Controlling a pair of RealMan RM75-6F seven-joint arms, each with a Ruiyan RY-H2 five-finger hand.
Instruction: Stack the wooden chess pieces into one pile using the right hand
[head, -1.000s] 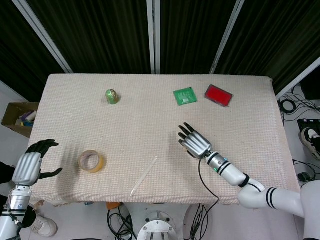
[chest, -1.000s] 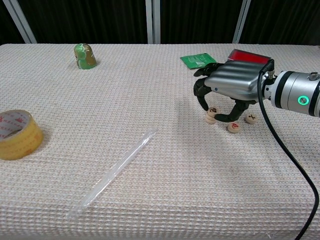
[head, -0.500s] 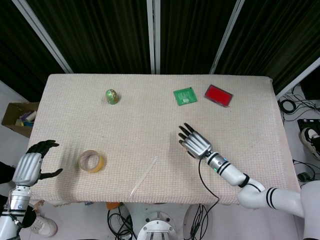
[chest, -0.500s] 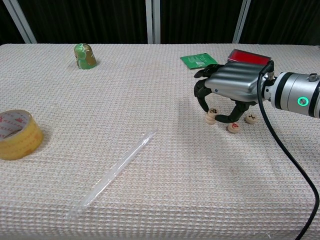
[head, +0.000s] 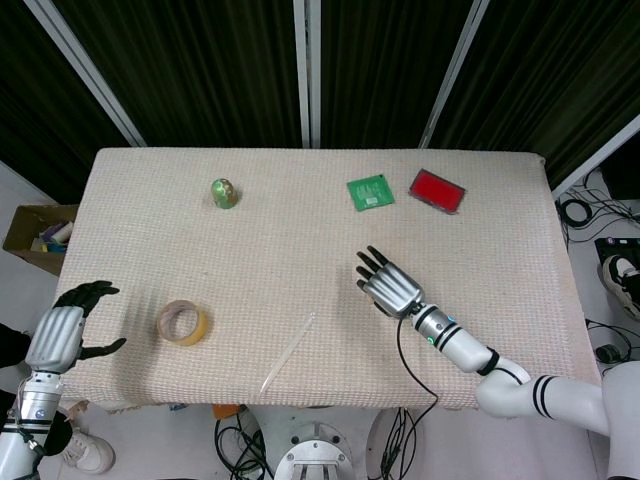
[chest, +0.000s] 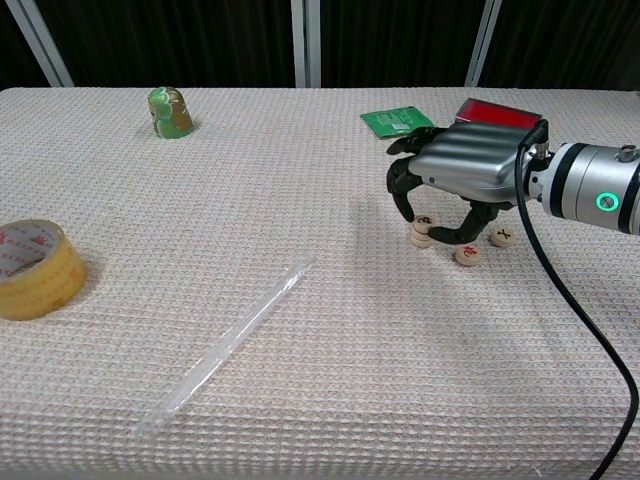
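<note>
The right hand (chest: 462, 180) arched palm-down over a few wooden chess pieces (chest: 466, 255), some stacked, on the cloth-covered surface (chest: 300, 180), its dark fingers (chest: 404, 200) curled down around them; whether it gripped one could not be told. The left hand (head: 62, 333) hovered with fingers spread, holding nothing, near a tape roll (head: 182, 322).

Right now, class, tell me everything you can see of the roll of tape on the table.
The roll of tape is a ring of yellowish-brown translucent tape with an open centre, lying flat on the woven table cloth near the front left. The chest view shows red print on its inner core. Nothing touches it; the left hand hovers off to its left, apart from it, and the clear plastic tube lies to its right.
</note>
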